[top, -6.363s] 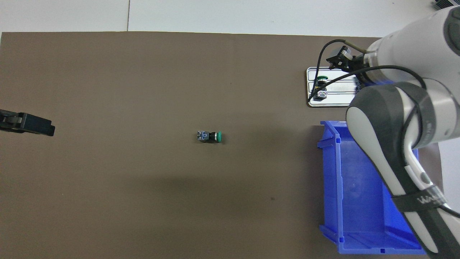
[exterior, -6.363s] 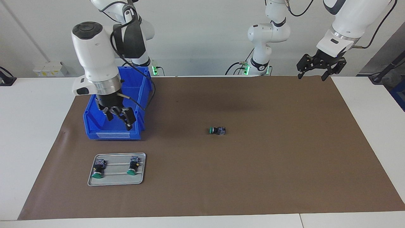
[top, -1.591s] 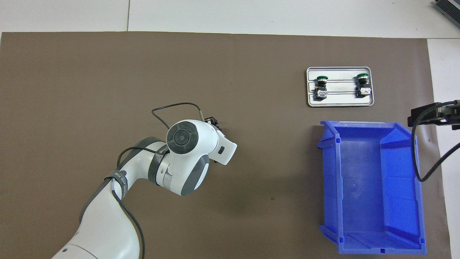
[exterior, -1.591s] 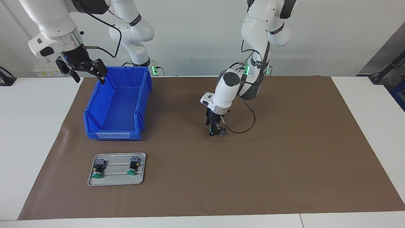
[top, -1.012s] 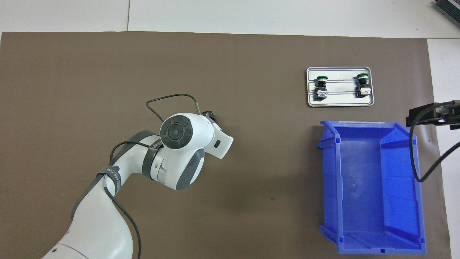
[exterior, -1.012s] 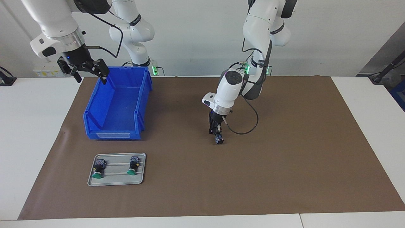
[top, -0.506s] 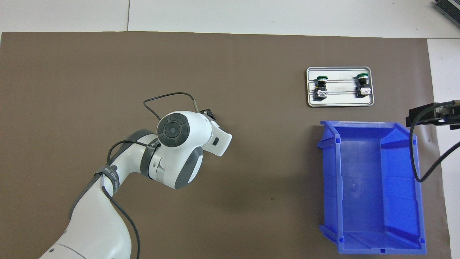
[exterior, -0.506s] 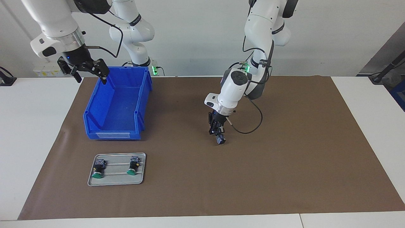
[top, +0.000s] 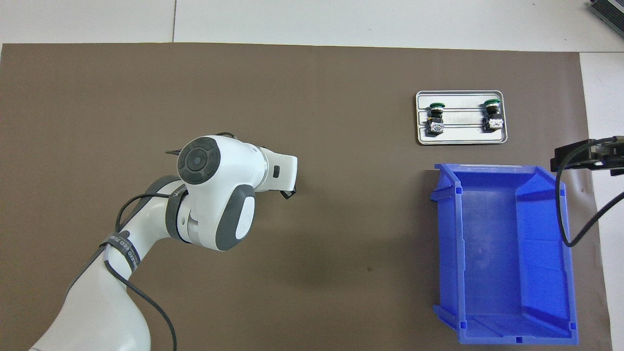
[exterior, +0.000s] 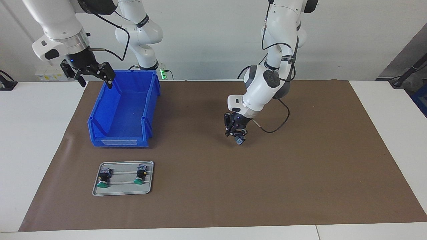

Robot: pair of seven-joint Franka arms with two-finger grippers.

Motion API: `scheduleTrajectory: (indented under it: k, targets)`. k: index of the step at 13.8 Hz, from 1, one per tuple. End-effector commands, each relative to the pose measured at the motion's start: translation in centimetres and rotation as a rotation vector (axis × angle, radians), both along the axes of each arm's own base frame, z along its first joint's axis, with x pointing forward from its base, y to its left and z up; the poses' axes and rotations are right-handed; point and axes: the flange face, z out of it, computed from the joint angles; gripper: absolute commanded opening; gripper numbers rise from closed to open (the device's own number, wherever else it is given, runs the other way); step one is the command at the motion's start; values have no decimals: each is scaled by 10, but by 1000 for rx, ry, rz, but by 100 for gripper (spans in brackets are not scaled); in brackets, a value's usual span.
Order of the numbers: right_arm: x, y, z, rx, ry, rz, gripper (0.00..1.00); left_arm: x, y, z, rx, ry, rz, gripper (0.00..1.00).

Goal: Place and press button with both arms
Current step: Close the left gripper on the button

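Button [exterior: 239, 140] lifted off brown mat [exterior: 300, 166]; white wall [exterior: 206, 33].

- Setting: a robotics laboratory or test cell, not a home or a shop.
- Two white jointed arms [exterior: 267, 83] with black joint rings and loose black cables stand at one edge of a white surface [exterior: 36, 133]; green indicator lights glow at their bases.
- A brown mat [exterior: 300, 166] covers the middle of the surface as a marked work area.
- A blue plastic parts bin [exterior: 123, 110] of the industrial stacking kind sits on the mat.
- A small grey metal tray [exterior: 122, 190] holds two green-capped push-button switches [exterior: 104, 178], laid in line like test pieces.
- The wall is plain and pale; a white outlet box [exterior: 53, 72] sits at its foot.
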Motion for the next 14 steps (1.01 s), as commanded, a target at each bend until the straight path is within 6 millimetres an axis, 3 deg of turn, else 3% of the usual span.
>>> scheduleTrajectory:
  k: [1,5,8,11,14]
  targets:
    - [-5,-1,2,25,-7,17,100,1,18,8,-68,102,108,0]
    - [-4,0,1,25,-6,18,100,10,23,15,-118,111,321,0]
    - [-5,-1,1,25,-6,17,100,6,27,12,-122,221,445,0]
    - [-5,0,2,25,-7,18,100,9,45,13,-110,277,447,0]
    - [-5,-1,2,25,-7,17,100,8,42,16,-114,269,439,0]
